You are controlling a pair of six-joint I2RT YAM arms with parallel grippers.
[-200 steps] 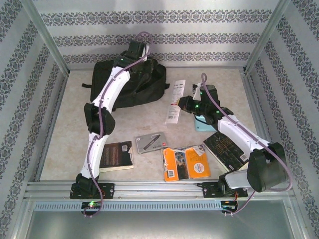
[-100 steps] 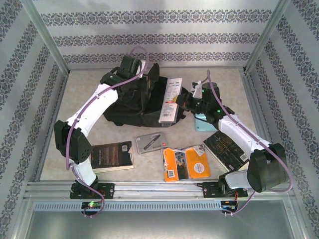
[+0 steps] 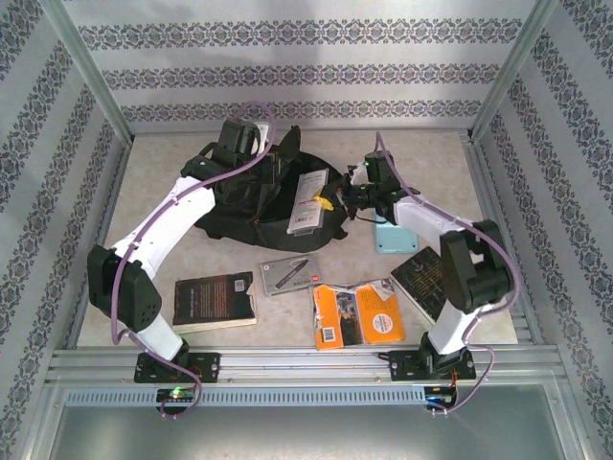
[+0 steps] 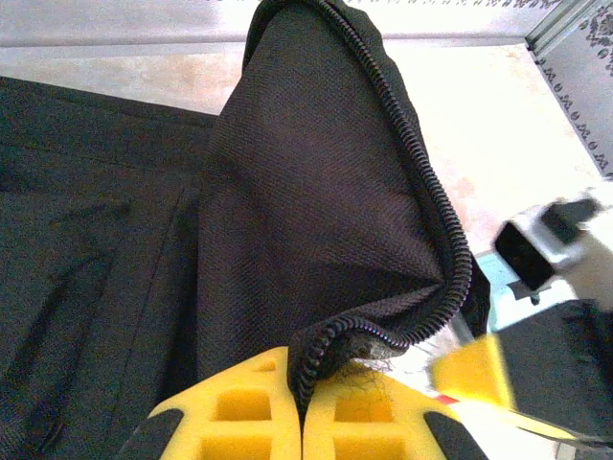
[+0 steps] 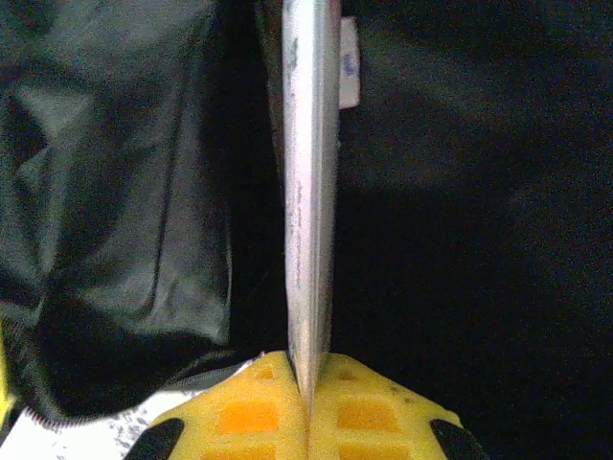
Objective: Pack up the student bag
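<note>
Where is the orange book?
In the top view, the orange book lies near the front edge, between the grey case and a dark book.

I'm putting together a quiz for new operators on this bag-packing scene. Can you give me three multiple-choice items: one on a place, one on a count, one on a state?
1. Where does the orange packet lie on the table?
A. near the front edge, between the two arm bases
B. against the back wall
C. in the far left corner

2. How many dark-covered books lie on the table?
A. one
B. two
C. four

3. What is the left gripper doing?
A. hanging open above the table
B. shut on the zipper edge of the student bag
C. shut on the orange packet

Answers
1 A: it lies flat by the front rail.
2 B: one at front left, one at front right.
3 B: its fingers pinch the zipper edge, while the right gripper pinches a thin flat pack.
</note>
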